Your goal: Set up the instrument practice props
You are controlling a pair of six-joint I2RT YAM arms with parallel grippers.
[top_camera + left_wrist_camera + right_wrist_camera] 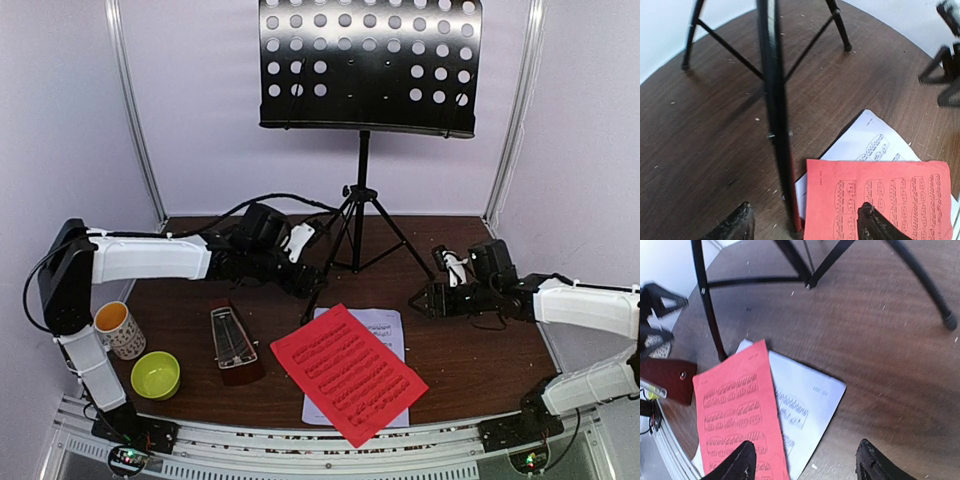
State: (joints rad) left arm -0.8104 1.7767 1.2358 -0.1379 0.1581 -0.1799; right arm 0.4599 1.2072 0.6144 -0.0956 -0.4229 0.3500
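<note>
Our left gripper [805, 221] is open and holds nothing, with the near leg [777, 125] of the music stand [362, 200] between its fingers. Our right gripper [802, 460] hangs open and empty over the table [480, 350]. The red sheet [347, 372] lies across the white sheet [388, 328] in front of the stand, the metronome [235, 345] to their left. We judge that a sideways bump on that leg could topple the top-heavy stand, and a pinch on flat paper could drag both sheets.

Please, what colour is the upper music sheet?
The upper sheet is red, clearest in top external view.
</note>
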